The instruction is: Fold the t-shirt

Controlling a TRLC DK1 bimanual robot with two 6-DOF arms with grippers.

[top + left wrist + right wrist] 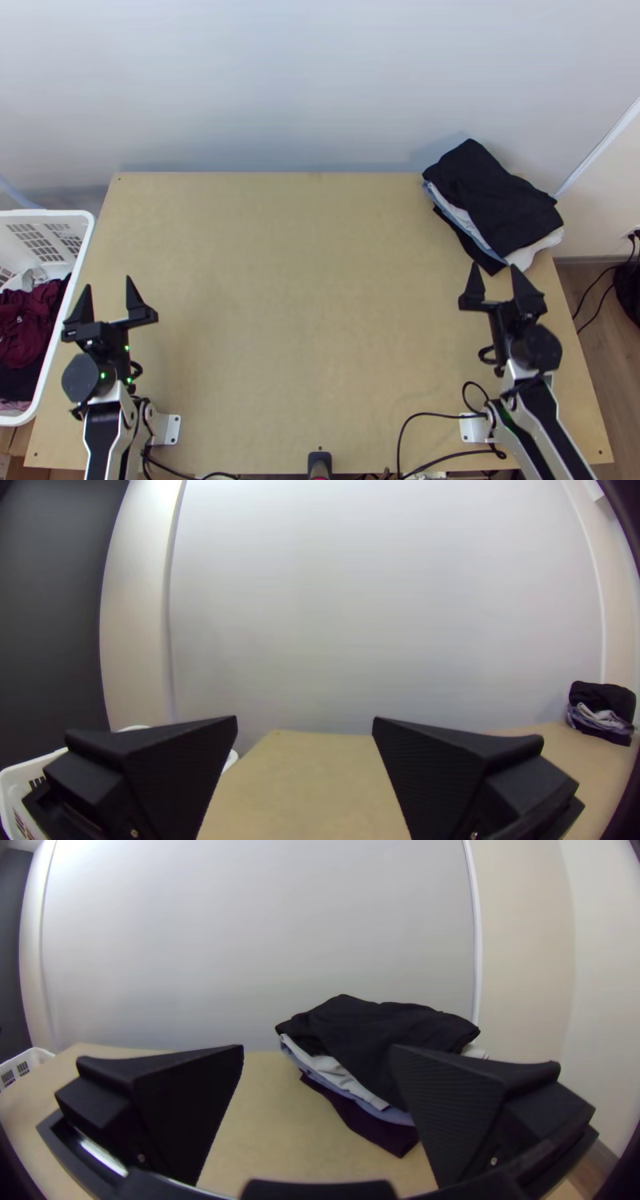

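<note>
Since I can't tell which garment is the t-shirt, I look to the pile [462,226] in the top view, at the counter's [304,280] far right corner. Its black cloth [492,196] lies folded on top, rumpled a little, over white and light blue layers, with something dark at the bottom. The left end effector [107,282] is spread wide over the left part of the counter; the right end effector [494,266], also wide, is just on the near side of the pile. The counter is pale wood, against a light wall [304,80]. A white basket [52,214] of jumbled clothes, mostly dark red [32,324], stands beside its left edge, and black cables [448,414] curl along the near edge.

In the left wrist view, two black fingers stand well apart, with the pile beyond them across the counter and a dark grey panel [53,600] beside the wall.

In the right wrist view, the fingers are wide too, one overlapping the pile, where the black cloth drapes over pale, bluish and deep purple layers.
</note>
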